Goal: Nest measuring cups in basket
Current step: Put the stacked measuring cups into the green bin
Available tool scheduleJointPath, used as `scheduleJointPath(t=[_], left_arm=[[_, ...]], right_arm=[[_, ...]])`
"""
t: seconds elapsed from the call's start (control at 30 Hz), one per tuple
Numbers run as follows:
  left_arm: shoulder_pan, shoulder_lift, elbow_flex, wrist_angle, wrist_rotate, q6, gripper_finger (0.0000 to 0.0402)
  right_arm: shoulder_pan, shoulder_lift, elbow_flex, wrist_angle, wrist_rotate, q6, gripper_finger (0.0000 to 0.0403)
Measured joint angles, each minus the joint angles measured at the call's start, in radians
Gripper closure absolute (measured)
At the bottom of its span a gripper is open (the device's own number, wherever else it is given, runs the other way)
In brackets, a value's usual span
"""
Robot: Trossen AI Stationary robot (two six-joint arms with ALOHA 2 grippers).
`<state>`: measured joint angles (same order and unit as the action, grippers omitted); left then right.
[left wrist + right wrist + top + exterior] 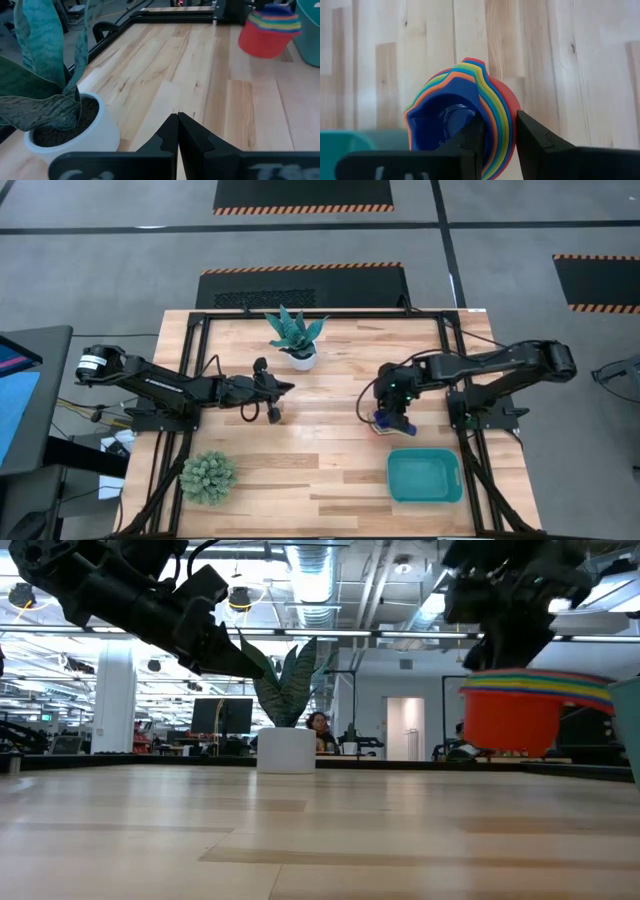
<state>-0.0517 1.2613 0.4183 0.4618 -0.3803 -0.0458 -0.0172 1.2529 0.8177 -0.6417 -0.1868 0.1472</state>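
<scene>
High view shows the right claw [388,420] gripping the nested cups [385,423] by their rims, one finger inside and one outside. Low view shows the cups [530,710] lifted off the surface [300,830], near the basket [424,476] but not in it. Left claw [287,387] is closed tight and holds nothing, beside a plant [297,337].
</scene>
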Motion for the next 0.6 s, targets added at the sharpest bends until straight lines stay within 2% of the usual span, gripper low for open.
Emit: scheduleJointPath(t=[0.33, 0.47, 0.6], left_arm=[[0.0, 0.0, 0.0, 0.008, -0.027, -0.019, 0.0401], [0.0, 0.0, 0.0, 0.008, -0.027, -0.02, 0.0401], [0.0, 0.0, 0.0, 0.008, -0.027, -0.022, 0.0401]], right_arm=[[0.068, -0.262, 0.001, -0.071, 0.007, 0.085, 0.0304], [0.16, -0.323, 0.002, -0.144, 0.005, 0.159, 0.0304], [0.293, -0.353, 0.002, -0.129, 0.005, 0.246, 0.0304]])
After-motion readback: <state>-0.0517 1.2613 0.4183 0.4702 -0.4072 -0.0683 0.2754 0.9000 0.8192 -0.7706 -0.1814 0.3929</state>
